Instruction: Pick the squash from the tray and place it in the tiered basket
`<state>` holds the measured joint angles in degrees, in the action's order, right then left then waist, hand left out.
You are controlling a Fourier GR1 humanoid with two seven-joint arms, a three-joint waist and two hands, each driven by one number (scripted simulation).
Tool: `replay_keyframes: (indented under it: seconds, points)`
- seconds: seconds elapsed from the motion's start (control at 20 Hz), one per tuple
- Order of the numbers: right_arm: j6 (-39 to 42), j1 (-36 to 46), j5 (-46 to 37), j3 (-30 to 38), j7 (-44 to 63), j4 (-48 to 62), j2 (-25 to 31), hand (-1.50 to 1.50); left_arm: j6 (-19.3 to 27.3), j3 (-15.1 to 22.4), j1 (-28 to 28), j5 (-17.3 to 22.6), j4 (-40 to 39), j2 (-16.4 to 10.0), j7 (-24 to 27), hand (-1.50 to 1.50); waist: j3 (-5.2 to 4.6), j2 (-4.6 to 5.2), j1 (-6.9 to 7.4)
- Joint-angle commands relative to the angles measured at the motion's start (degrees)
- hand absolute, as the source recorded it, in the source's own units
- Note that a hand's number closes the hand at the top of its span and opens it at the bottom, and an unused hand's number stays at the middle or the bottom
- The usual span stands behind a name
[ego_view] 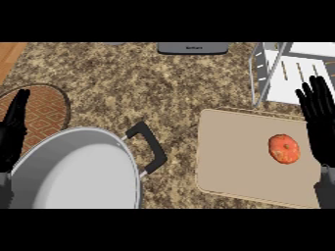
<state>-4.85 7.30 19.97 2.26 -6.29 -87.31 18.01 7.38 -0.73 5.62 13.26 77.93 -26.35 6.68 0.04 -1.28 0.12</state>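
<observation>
Pick step not yet started: the black right hand (328, 130) hung released, fingers straight, holding nothing. The round orange squash (284, 148) lay on the flat beige rectangular tray (232, 164), just left of that hand's palm and apart from it. The next move probably called for shifting left and down over the squash, then curling round it. The white wire tiered basket (290, 68) stood just beyond the fingertips. The black left hand (5, 137) rested open far left, beside a round grey pan (76, 171) on the speckled brown stone surface (127, 83).
</observation>
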Motion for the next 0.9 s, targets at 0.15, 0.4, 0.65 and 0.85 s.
replay_keyframes:
  seconds: [0.15,0.4,0.65,0.85]
  points:
    - [8.53,-2.33,12.25,15.71,-8.18,-1.02,5.32,1.50,6.00,4.97,1.31,-4.48,6.36,5.92,-0.54,0.00,0.13,0.99,-1.31]
    - [5.55,-3.85,17.12,23.11,-6.53,10.59,4.09,-1.50,6.62,9.61,1.80,-4.34,8.04,8.85,-2.40,0.00,0.15,1.56,-1.12]
    - [33.81,-10.18,29.42,21.05,-8.29,9.34,3.96,-1.50,11.54,13.92,2.01,-7.17,10.05,10.38,-5.69,0.00,0.24,1.22,-1.74]
    - [41.35,-17.40,26.80,25.80,-11.06,7.65,10.91,-1.50,13.47,15.10,1.60,-7.28,11.70,10.47,-6.81,0.00,0.05,1.10,-1.74]
